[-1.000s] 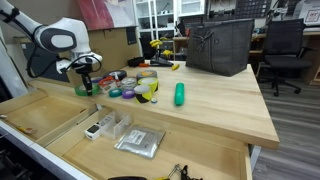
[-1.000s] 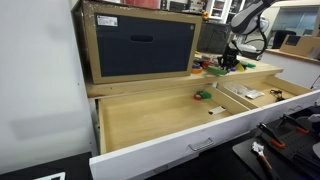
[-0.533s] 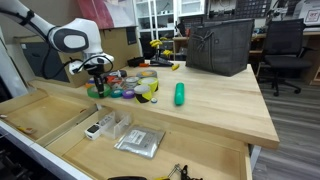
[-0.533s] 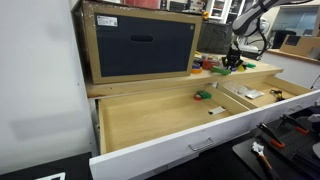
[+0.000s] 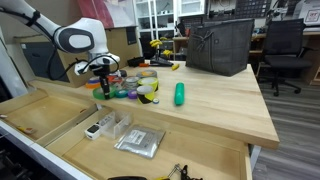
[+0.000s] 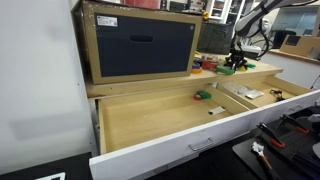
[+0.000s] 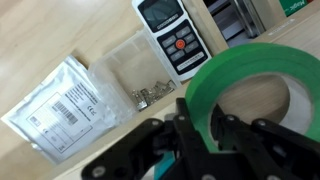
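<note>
My gripper (image 5: 103,84) is shut on a green tape roll (image 5: 104,89) and holds it flat just above the left end of the wooden tabletop (image 5: 215,105), next to a cluster of other tape rolls (image 5: 146,89). In the wrist view the green roll (image 7: 250,70) fills the right side, with one rim pinched between my black fingers (image 7: 201,125). In an exterior view the gripper (image 6: 238,62) hangs over the far end of the bench.
Below the gripper an open drawer (image 5: 40,118) holds a white handheld meter (image 7: 172,38), a clear box of small parts (image 7: 140,68) and a bagged label sheet (image 7: 65,95). A green cylinder (image 5: 180,94), a black bin (image 5: 220,45) and an office chair (image 5: 285,50) stand further right.
My gripper has moved to the right along the table's left end with the green roll in it, closer to the other tape rolls.
</note>
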Robot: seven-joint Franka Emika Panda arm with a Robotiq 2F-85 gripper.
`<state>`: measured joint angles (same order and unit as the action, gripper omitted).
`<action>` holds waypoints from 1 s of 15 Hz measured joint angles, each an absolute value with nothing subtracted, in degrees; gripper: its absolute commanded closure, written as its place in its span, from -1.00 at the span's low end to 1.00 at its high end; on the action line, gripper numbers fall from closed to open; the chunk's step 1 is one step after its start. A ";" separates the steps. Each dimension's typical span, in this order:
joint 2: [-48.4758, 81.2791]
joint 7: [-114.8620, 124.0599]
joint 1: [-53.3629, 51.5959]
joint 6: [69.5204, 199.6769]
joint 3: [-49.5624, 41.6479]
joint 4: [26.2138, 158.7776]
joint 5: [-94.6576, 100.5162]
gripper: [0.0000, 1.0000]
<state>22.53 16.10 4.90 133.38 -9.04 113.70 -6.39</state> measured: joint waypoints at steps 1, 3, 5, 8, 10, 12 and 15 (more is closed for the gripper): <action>22.53 16.10 4.81 133.38 -9.03 113.64 -5.92 0.88; 22.53 16.10 4.67 133.38 -8.98 113.48 -5.06 0.88; 22.53 16.10 4.41 133.38 -8.87 113.22 -3.91 0.88; 22.52 16.10 3.58 133.38 -8.52 112.54 -2.38 0.88; 22.51 16.10 2.96 133.38 -8.38 112.51 -1.20 0.88; 22.50 16.10 2.29 133.43 -7.91 112.45 -0.67 0.88; 22.53 16.22 0.70 133.78 -6.56 112.01 -0.67 0.88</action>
<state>22.53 16.22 0.70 133.78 -6.56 112.01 -0.67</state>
